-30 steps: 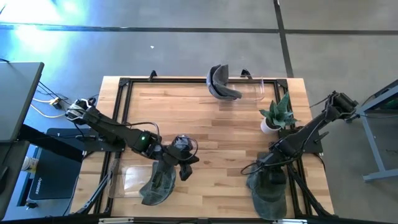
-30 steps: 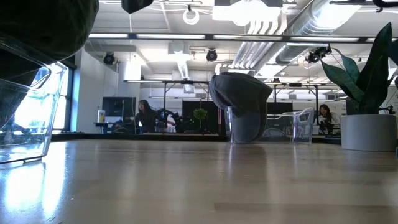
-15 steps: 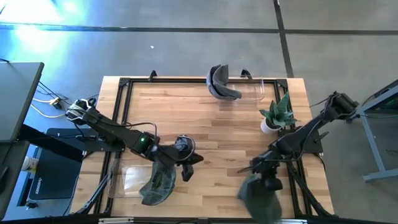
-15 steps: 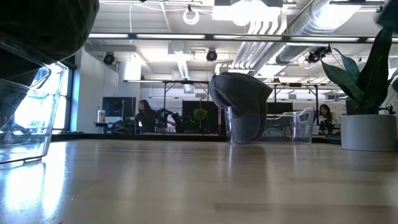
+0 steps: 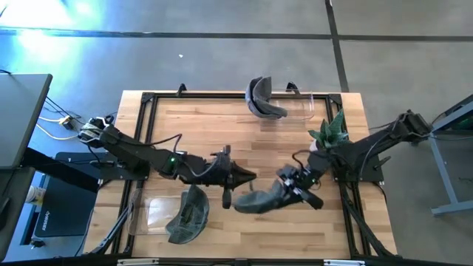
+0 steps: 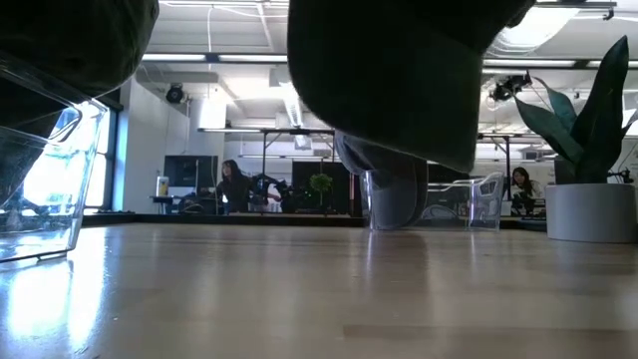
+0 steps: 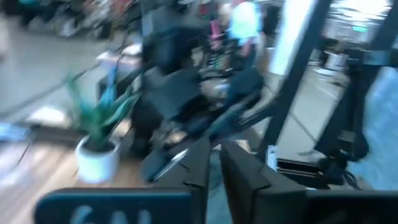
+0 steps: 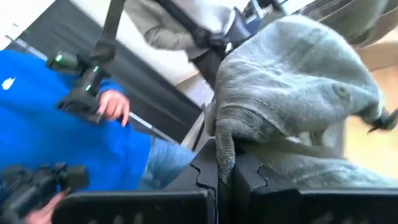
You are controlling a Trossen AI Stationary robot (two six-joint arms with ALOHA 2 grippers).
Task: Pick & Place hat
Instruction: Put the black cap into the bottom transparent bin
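Observation:
My right gripper is shut on a dark grey-green hat over the middle of the table; in the low view the hat hangs clear of the wood. My left gripper points at it from the left, shut and holding nothing. A second dark hat lies half over a clear container at the near left. A grey hat sits upright against a clear container at the far edge. My right gripper pinches a folded edge of the hat between its two fingers. The fingers reach in from the table's right side. The crown bulges beyond the fingertips, and the whole hat is lifted clear of the table.
A potted plant stands at the right, close behind my right arm. A black frame runs around the tabletop. Bare wood lies between the far hat and the grippers. A person's blue sleeve and hand show beyond the table.
My right gripper has shut on the hat at the near right edge, lifted it clear and carried it toward the table's left, to the middle. My left gripper has moved right, away from the hat on the near-left container, which stayed where it was.

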